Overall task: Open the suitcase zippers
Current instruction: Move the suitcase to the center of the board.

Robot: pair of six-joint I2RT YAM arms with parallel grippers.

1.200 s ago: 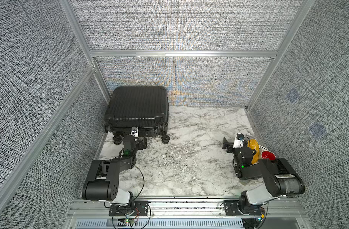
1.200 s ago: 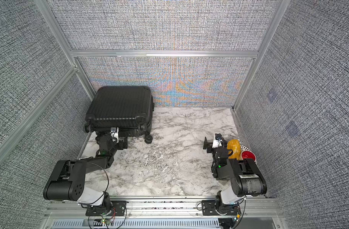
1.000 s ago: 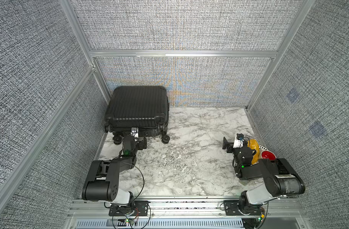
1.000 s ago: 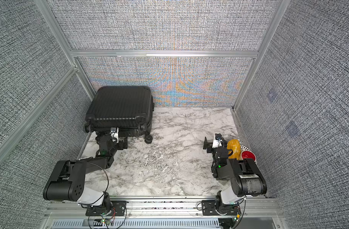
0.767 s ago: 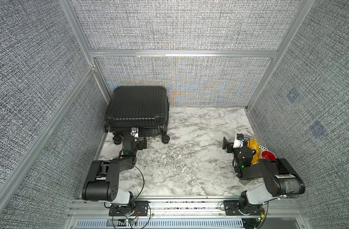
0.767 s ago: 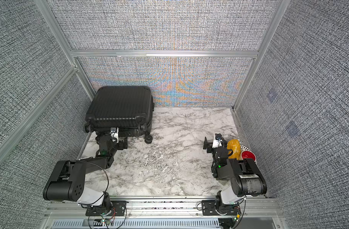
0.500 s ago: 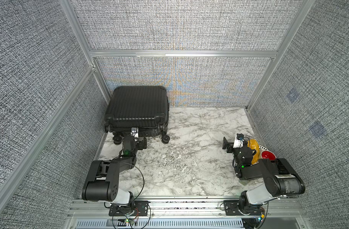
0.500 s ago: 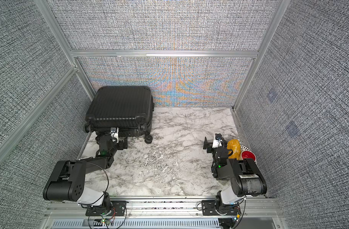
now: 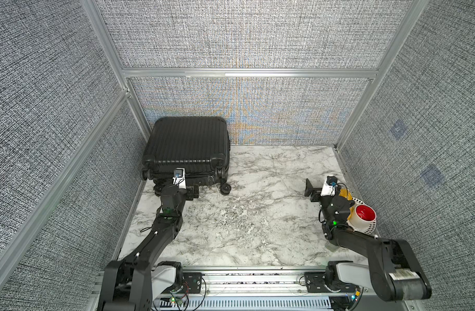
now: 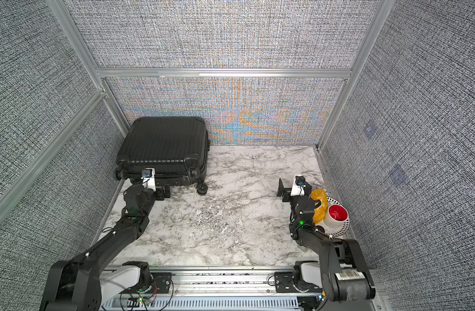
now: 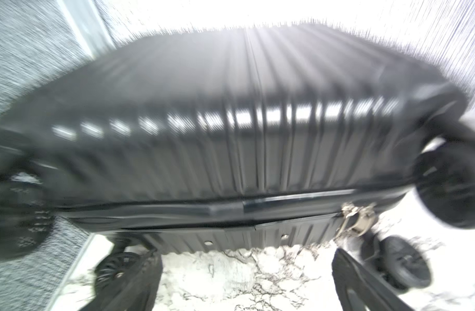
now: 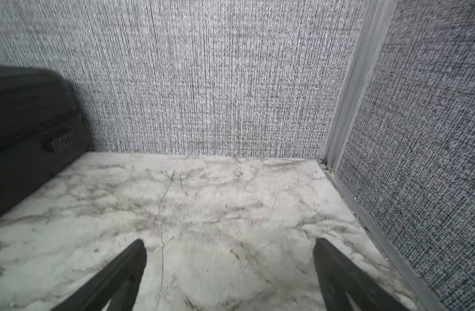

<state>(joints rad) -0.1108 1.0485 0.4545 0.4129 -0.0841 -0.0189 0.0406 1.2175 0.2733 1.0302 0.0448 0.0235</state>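
Both claws gape empty; left claw (image 11: 241, 265) faces the suitcase (image 9: 187, 145) seam, right claw (image 12: 231, 246) hangs apart. Approach step, seemingly; next, pinch the zippers' (image 11: 357, 218) pulls.

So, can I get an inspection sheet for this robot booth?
Surface: white-and-grey marble tabletop, scuffed centrally.
Job's things: black ribbed hard-shell suitcase lies flat in the far left corner, wheels toward the front rail; black zip track looks shut, pale pulls near one wheel.
Clutter: red-lined white cup on a dotted white plate, yellow crinkly item beside, right edge.
Grippers: left gripper open, facing the suitcase's seam; right gripper open over bare marble.
Cables: loose wires at that rail.
Surroundings: grey woven wall panels in aluminium framing.
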